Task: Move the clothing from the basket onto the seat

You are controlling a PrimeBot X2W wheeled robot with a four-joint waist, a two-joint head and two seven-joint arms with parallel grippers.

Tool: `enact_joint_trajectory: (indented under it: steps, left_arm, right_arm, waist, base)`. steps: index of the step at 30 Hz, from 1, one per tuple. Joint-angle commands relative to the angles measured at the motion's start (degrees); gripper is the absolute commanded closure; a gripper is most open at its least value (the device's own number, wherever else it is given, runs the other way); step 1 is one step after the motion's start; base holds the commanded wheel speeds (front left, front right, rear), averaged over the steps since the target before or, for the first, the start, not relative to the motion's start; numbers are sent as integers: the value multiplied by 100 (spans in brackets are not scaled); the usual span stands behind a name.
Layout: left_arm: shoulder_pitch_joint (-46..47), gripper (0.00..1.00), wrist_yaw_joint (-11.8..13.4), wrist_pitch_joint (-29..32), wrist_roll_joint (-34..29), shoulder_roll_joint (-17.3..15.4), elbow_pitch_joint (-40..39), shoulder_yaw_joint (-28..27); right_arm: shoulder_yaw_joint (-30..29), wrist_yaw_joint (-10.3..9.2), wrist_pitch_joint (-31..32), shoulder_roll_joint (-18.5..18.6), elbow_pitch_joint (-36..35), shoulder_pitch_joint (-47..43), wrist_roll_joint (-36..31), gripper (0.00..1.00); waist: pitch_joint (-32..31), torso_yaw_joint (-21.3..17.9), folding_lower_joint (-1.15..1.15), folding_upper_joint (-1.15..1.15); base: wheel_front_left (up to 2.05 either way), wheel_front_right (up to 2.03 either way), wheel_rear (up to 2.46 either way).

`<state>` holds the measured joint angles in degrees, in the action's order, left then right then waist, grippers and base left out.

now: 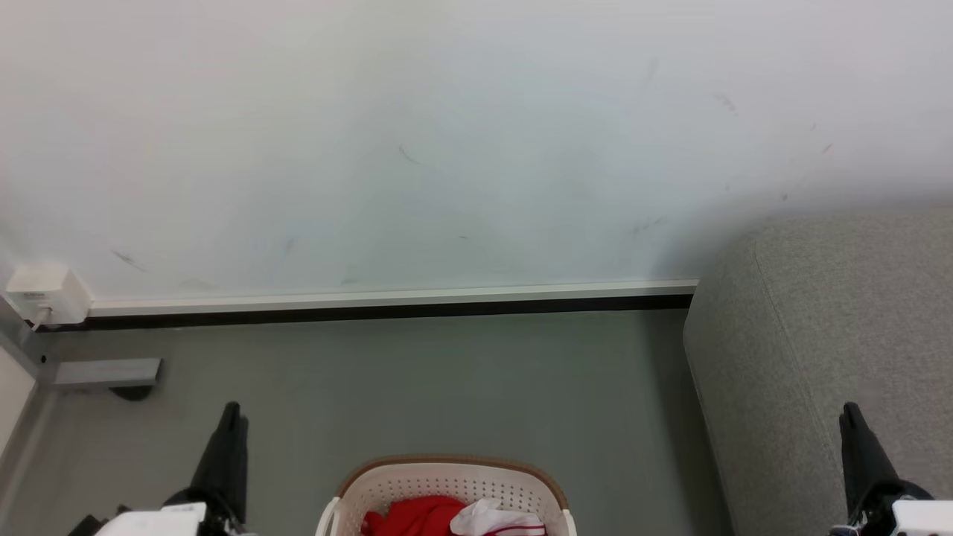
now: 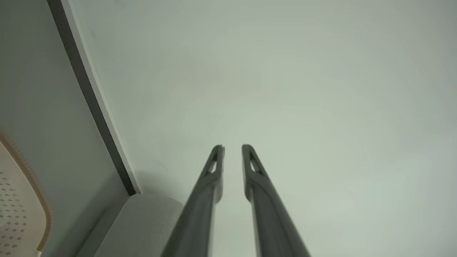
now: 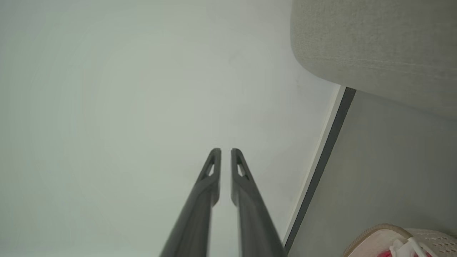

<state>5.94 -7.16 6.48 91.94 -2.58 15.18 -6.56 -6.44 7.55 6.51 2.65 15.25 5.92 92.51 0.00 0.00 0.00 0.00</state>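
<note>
The bright red soft garment (image 1: 417, 517) lies in the cream perforated plastic basket (image 1: 447, 480), left of the big grey fabric sofa (image 1: 819, 335). Both my jaws stand narrow, empty; I should widen them before reaching down.

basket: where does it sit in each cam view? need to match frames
Head view: basket at bottom centre, cut off by the frame.
Left wrist view: basket at the lower left edge, brown rim showing.
Right wrist view: basket in the bottom right corner.
Shared landmark: the dark skirting strip.
</note>
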Motion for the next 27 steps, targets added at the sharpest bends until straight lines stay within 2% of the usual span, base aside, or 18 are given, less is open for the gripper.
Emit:
enact_joint_trajectory:
  steps: [1, 14, 27]
  left_arm:
    - [8, 0, -1, -2, -1, -2, -8, 1]
    - [7, 0, 1, -360, -207, -1, -190, 143]
    - [23, 0, -7, -684, -1309, -10, -470, 99]
  right_arm:
    - [-1, 0, 0, 2, -9, 8, -1, 0]
    - [352, -1, -349, 88, -298, -30, -238, 0]
    - [634, -2, -685, 215, -563, 26, -968, 0]
  waist:
    - [0, 0, 0, 0]
    - [14, 8, 0, 0]
    - [33, 2, 0, 0]
  base:
    - [0, 0, 0]
    - [0, 0, 0]
    - [0, 0, 0]
